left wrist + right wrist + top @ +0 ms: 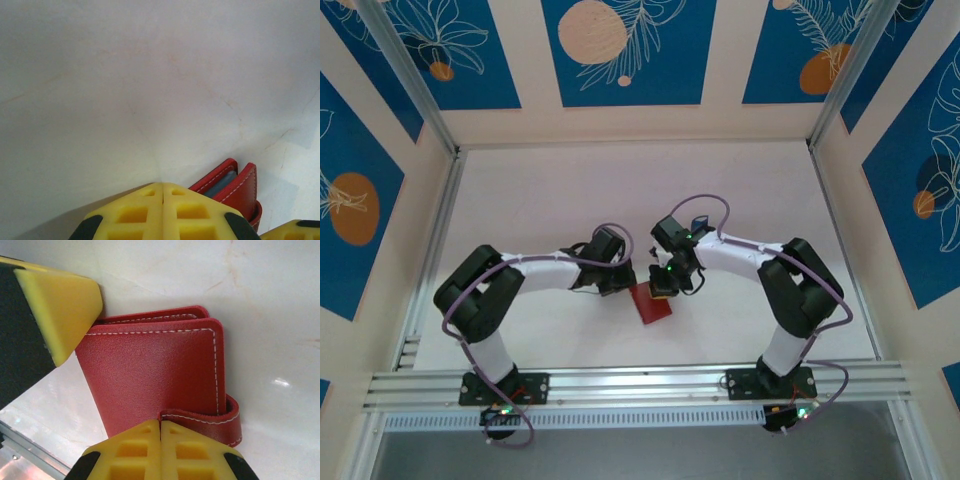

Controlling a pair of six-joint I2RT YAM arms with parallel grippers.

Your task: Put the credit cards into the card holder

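The card holder (651, 306) is a red wallet lying folded on the white table between both grippers. In the left wrist view the card holder (241, 189) stands just right of my fingertips, and a thin grey-blue card edge (220, 183) sits between its two leaves. My left gripper (163, 185) is shut with nothing between its fingers, resting on the table by the wallet's corner. My right gripper (160, 423) is shut too, its tips on the wallet's strap (210, 421) over the card holder (150, 370). The left gripper's yellow finger (60, 305) touches the wallet's far corner.
An aluminium rail (640, 385) runs along the near edge, in front of both arm bases. Walls with blue panels (360, 200) close in the table on three sides. A small blue item (701, 219) lies behind the right wrist.
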